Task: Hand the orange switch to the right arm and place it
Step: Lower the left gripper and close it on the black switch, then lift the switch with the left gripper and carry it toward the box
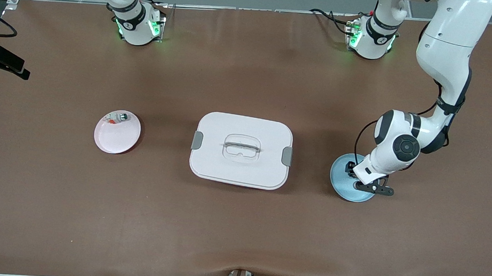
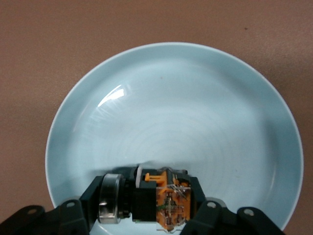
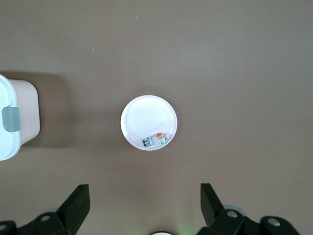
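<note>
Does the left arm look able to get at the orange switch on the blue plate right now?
Probably yes: the left tool is already down at the orange switch on the blue plate, its fingers on either side of it, and nothing else lies on the plate.

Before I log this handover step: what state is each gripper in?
Left gripper: closed on the switch, low over the blue plate.
Right gripper: open, empty, high over the pink plate.

High front camera facing both arms, left wrist camera close down on the blue plate (image 2: 195, 107), right wrist camera high over the pink plate (image 3: 146, 117), both plates shared with front.
</note>
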You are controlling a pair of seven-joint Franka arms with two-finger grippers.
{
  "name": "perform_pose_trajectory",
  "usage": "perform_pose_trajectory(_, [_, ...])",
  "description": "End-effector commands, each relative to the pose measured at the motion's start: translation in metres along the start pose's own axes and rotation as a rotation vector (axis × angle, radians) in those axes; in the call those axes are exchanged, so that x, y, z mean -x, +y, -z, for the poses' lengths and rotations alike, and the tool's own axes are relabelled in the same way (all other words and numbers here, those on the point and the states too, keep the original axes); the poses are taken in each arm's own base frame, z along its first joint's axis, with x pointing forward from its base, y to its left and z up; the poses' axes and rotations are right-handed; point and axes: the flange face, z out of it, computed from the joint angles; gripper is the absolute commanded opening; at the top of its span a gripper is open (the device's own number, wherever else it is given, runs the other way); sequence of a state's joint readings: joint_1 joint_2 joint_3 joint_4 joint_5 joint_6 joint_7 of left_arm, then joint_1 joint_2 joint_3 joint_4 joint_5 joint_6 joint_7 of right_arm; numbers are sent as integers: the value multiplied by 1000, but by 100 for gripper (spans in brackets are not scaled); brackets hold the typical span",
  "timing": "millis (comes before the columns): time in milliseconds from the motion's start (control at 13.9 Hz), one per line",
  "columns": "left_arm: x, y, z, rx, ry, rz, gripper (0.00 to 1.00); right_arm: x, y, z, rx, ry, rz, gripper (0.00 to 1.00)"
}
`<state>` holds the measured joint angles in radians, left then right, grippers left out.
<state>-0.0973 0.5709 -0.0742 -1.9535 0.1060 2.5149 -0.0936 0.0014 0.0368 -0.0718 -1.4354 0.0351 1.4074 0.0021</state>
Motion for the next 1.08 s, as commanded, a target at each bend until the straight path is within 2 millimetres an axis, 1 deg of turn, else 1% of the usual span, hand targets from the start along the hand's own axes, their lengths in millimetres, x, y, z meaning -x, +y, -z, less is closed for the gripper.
perform_pose_trajectory(0, [1,-4,23,-16,28,25,24,2,-4,6,16,17,-36,100])
perform_pose_trajectory(72, [2,-4,34,-19,24,28,24,2,-4,6,16,19,-36,100])
perform_pose_trajectory(215, [2,-16,57,-20,9,55,24,2,0,5,16,16,-31,100])
perform_pose_trajectory(287, [4,-17,73,-21,4,61,24,2,1,5,19,16,-32,100])
perform_pose_trajectory(431, [8,-18,96,-24,-39,73,24,1,0,5,31,18,-29,100])
perform_pose_trajectory(574, [16,-19,126,-12,-76,103,24,1,1,5,31,18,-31,100])
perform_pose_trajectory(646, [22,-17,143,2,-101,125,24,1,1,5,31,18,-31,100])
perform_pose_trajectory(790, [29,-17,184,16,-136,147,24,1,1,5,31,18,-32,100])
perform_pose_trajectory(933, [27,-15,225,28,-205,159,24,1,1,5,31,18,-34,100])
perform_pose_trajectory(1005, [26,-11,249,44,-240,176,24,2,1,6,34,18,-34,100])
